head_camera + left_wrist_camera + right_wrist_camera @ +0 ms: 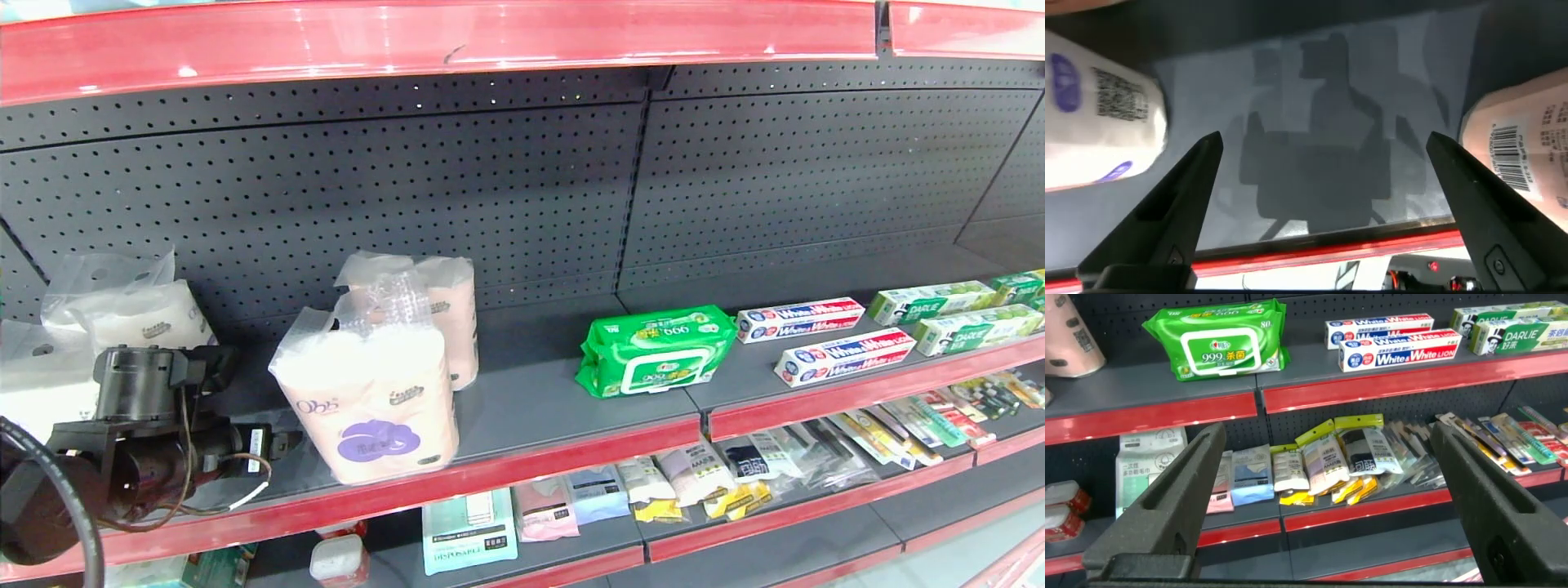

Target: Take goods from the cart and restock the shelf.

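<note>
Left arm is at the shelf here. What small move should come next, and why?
Probably move the left gripper a little right to nudge the pink tissue pack beside it. It is open and holds nothing, and the tissue pack beside it already stands upright near the shelf's front edge, so the pack seems to need only a nudge.

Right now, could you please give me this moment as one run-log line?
left gripper: open, empty, between two tissue packs on shelf | right gripper: open, empty, facing shelf

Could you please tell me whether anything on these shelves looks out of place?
Yes: the small flat plastic sachets on the lower red-edged shelf lie in a loose overlapping heap, yellow ones at the front lip. Nothing looks spilled or damaged.
</note>
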### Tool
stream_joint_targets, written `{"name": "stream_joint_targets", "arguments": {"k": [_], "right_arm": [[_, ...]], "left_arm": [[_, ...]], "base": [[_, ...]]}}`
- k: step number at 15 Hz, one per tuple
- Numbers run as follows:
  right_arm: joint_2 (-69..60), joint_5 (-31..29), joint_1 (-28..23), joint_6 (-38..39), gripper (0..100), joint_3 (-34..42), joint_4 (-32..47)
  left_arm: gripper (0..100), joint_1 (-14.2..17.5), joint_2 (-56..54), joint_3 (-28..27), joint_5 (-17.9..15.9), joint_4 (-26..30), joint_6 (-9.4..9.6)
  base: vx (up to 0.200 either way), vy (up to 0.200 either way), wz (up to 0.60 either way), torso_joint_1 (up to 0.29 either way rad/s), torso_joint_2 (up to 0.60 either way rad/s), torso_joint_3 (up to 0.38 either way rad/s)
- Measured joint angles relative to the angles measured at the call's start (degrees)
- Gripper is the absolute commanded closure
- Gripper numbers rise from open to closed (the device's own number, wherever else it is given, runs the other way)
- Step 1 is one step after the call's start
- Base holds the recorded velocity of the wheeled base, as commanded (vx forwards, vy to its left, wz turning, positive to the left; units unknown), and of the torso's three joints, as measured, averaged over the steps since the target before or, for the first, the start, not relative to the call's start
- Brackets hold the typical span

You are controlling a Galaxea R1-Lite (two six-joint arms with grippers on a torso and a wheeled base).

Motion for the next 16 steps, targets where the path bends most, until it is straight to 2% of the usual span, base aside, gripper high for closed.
{"name": "stream_joint_targets", "arguments": {"k": [16], "right_arm": [[0.0, 0.0, 0.0, 0.0, 0, 0.0, 0.0]], "left_arm": [[0, -3.9, 1.5, -1.6, 0.1, -1.3, -0.02]], "base": [[0.000, 0.000, 0.00, 0.000, 0.00, 0.000]]}}
